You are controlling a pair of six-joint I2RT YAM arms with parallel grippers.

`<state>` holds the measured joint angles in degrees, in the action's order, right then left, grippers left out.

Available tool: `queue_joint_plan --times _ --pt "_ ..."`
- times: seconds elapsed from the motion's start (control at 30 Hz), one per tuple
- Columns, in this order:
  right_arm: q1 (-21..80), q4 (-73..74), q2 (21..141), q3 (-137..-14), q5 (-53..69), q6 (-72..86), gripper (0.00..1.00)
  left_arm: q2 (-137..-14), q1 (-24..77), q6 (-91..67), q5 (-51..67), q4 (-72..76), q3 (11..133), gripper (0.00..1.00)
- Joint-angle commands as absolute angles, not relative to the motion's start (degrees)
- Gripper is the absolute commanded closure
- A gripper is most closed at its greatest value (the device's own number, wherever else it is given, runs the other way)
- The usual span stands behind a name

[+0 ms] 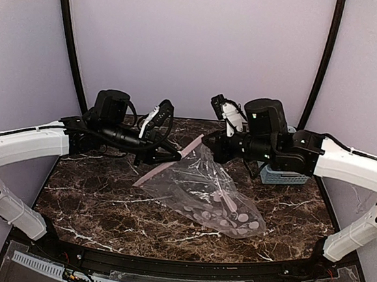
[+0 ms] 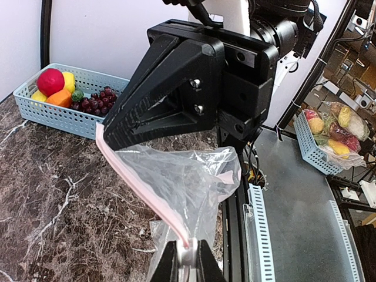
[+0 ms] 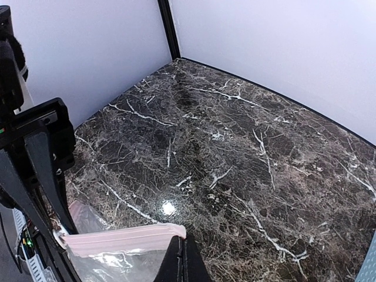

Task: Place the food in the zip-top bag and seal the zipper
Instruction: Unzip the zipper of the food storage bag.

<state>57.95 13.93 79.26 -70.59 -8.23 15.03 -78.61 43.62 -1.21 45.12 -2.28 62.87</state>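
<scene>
Both arms hold the zip-top bag (image 1: 217, 195) up by its mouth edge. The L pincer (image 2: 188, 251) is pressed together partway along the pink zipper (image 2: 141, 189), and the R pincer (image 3: 183, 255) is pinched shut on one end. The strip runs fairly taut btwn them; the rest of the bag sags down onto the marble worktop (image 1: 92, 199). No food is in the bag yet: red apple (image 2: 51, 81), grape bunch (image 2: 97, 101) and the other toy fruits sit in the light-blue basket (image 2: 35, 110) at the far R, well apart from the bag. Whether the mouth is open can't be told. Main risk: w/ both pincers busy, fetching fruit means one must let go, and the floppy film would prob. collapse flat, mouth folding shut. Pulling the strip tighter would also flatten the opening. The thin strip could slip from either grip if the arms drift apart, dropping the bag.
</scene>
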Motion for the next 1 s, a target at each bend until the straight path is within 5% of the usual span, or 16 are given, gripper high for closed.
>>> queue_joint_plan --times 0.0,0.97 --pt "53.7 15.3 77.7 -71.9 -17.6 14.2 1.00 -77.3 44.4 -0.4 50.8 -5.4 64.5 0.99" --pt "43.3 15.1 77.1 -73.3 -16.4 13.4 1.00 -76.6 44.4 -0.4 50.5 -6.1 64.6 0.99"
